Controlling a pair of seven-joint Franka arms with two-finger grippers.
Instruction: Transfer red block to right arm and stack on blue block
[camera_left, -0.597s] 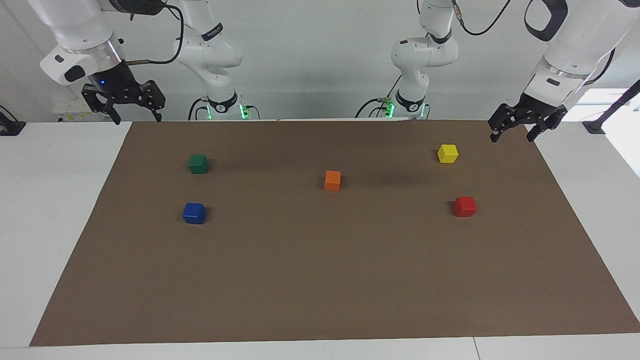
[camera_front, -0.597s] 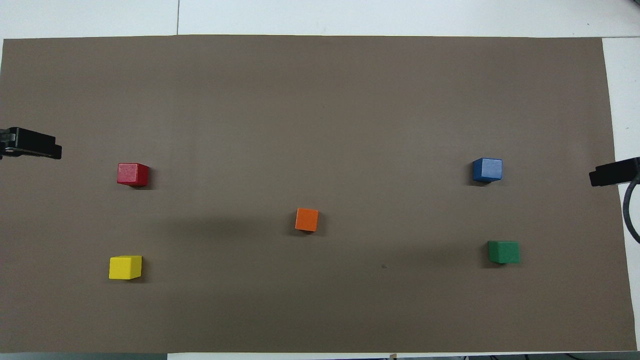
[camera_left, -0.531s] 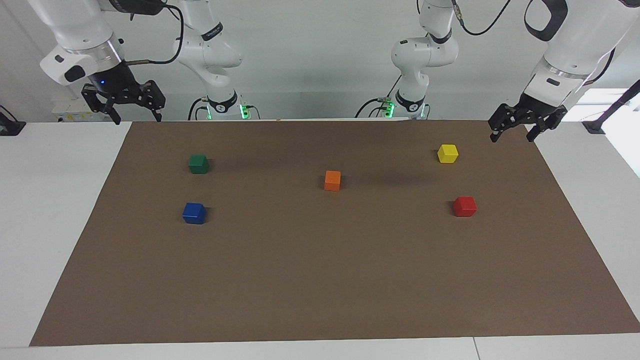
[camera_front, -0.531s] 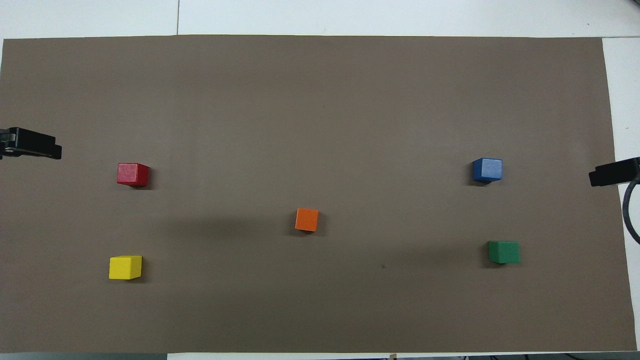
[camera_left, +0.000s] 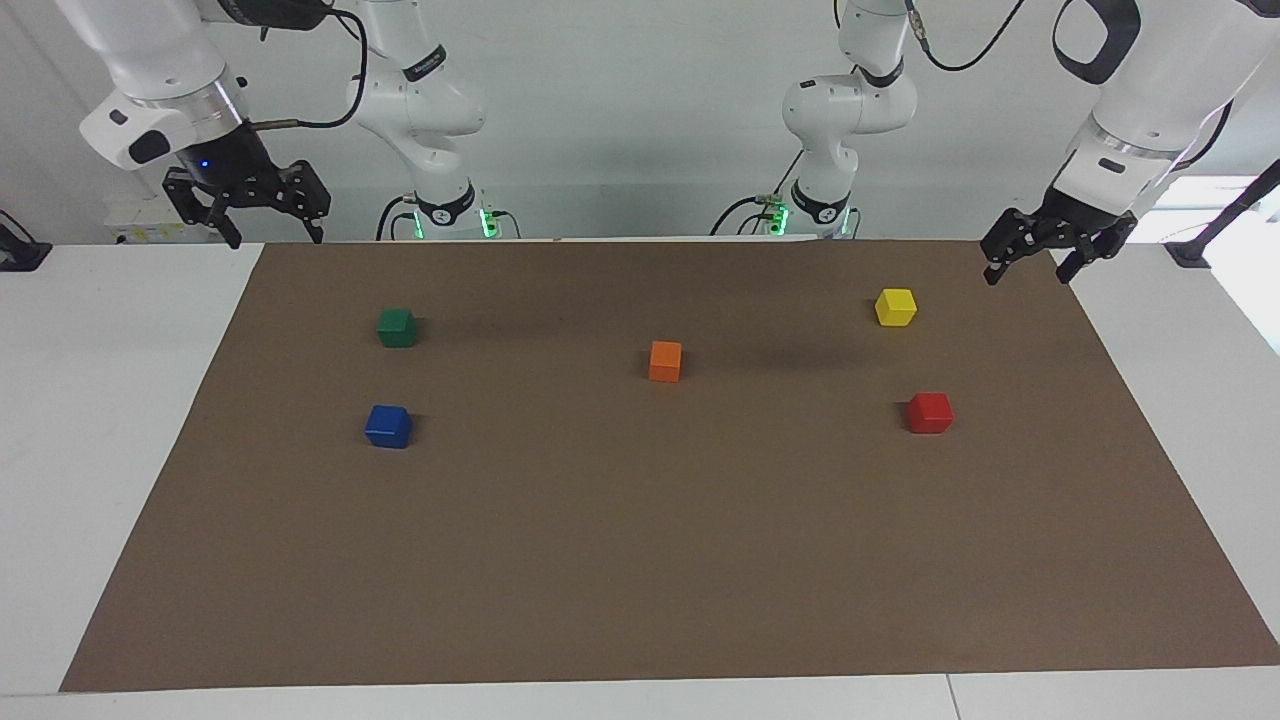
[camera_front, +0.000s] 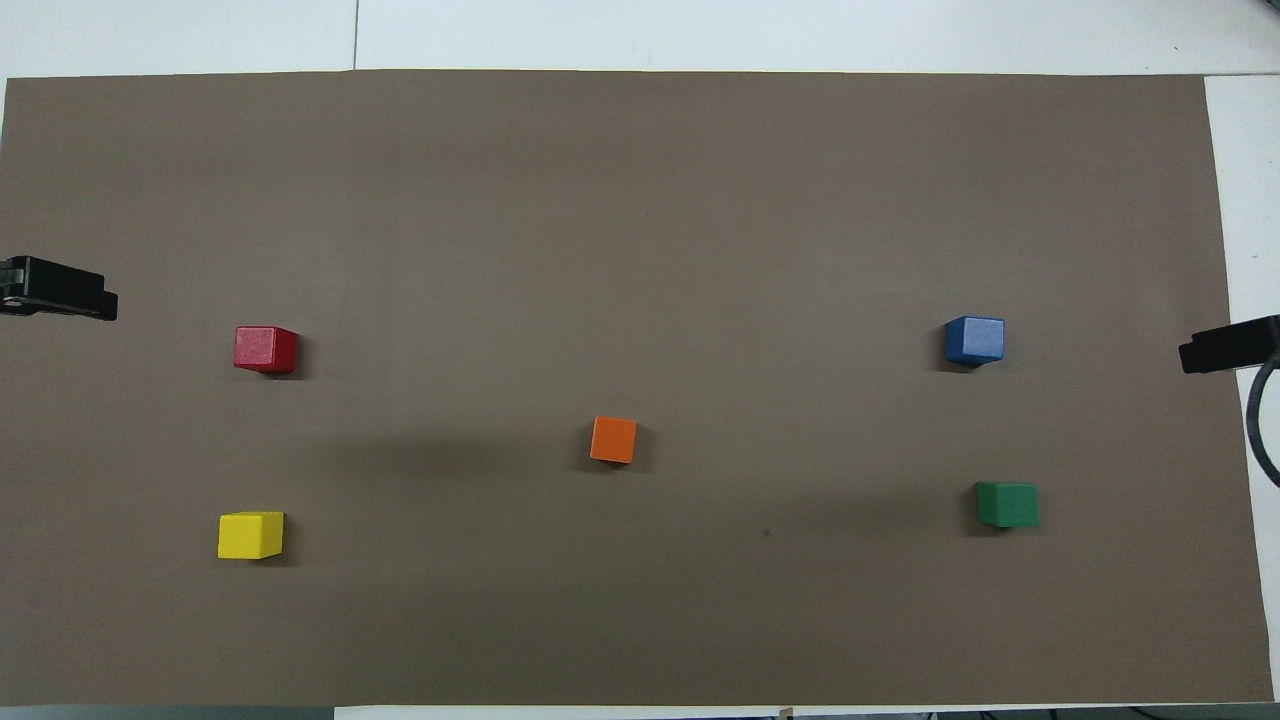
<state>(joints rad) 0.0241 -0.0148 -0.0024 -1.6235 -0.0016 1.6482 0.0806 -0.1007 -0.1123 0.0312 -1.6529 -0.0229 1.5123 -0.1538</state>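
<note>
Facing view: red block (camera_left: 930, 412) small, smooth, upright cube.

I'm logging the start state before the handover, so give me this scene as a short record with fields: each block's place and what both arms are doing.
red block: on the mat, left arm's end, untouched
blue block: on the mat, right arm's end, nothing on it
yellow block: nearer the robots than the red block
green block: nearer the robots than the blue block
orange block: mid-mat
left gripper: raised, empty, jaws open
right gripper: raised, empty, jaws open, waiting
</note>
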